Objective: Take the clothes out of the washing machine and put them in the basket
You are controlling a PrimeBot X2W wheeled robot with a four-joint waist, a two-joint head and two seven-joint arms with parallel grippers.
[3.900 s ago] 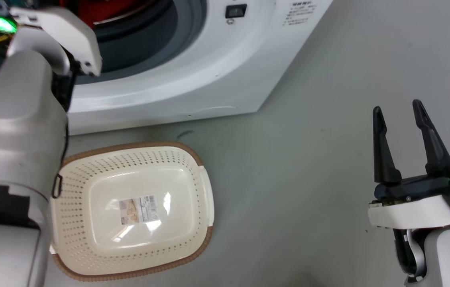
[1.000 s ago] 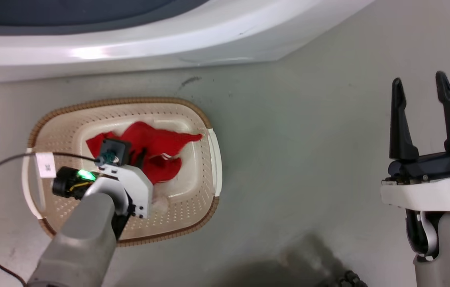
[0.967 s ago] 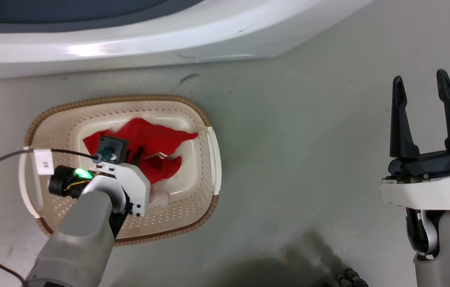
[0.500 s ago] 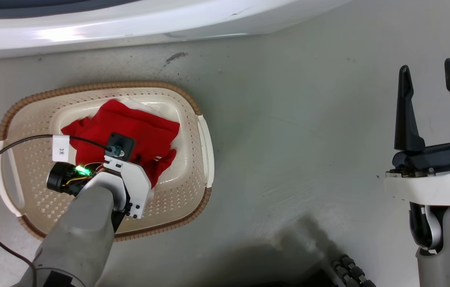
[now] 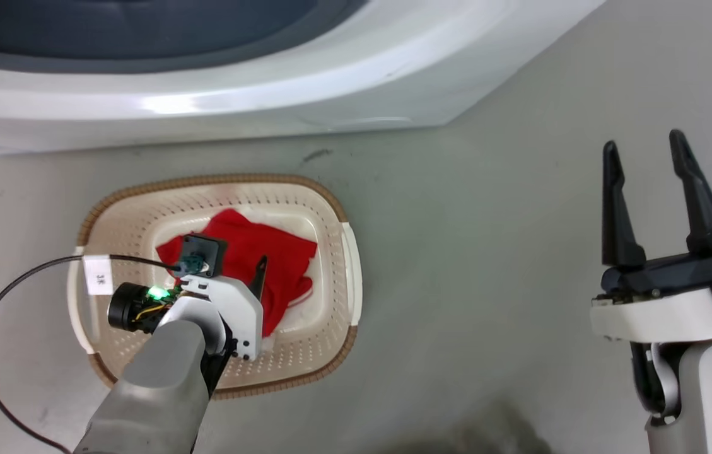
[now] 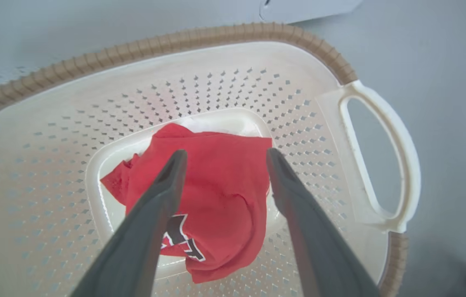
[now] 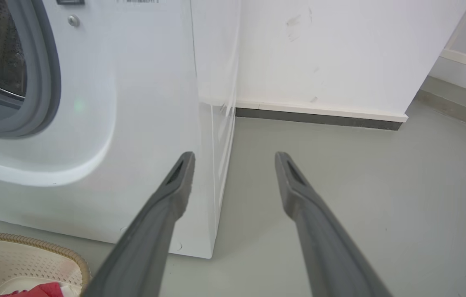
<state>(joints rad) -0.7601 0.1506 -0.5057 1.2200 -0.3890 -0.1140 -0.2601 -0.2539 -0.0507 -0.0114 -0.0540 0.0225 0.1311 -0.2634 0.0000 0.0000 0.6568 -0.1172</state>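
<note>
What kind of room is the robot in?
Probably a laundry room: a big white washing machine stands on a plain grey floor, and in front of it a basket holds red clothes.

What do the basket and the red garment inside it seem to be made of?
The basket looks like moulded plastic, cream and slightly glossy: rigid perforated walls, a one-piece handle; its brown rim only imitates weaving. The garment looks like soft matte fabric: it lies crumpled in folds; the weave is unclear.

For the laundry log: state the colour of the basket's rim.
Brown, with a woven look; the basket rim shows best in the left wrist view.
</note>
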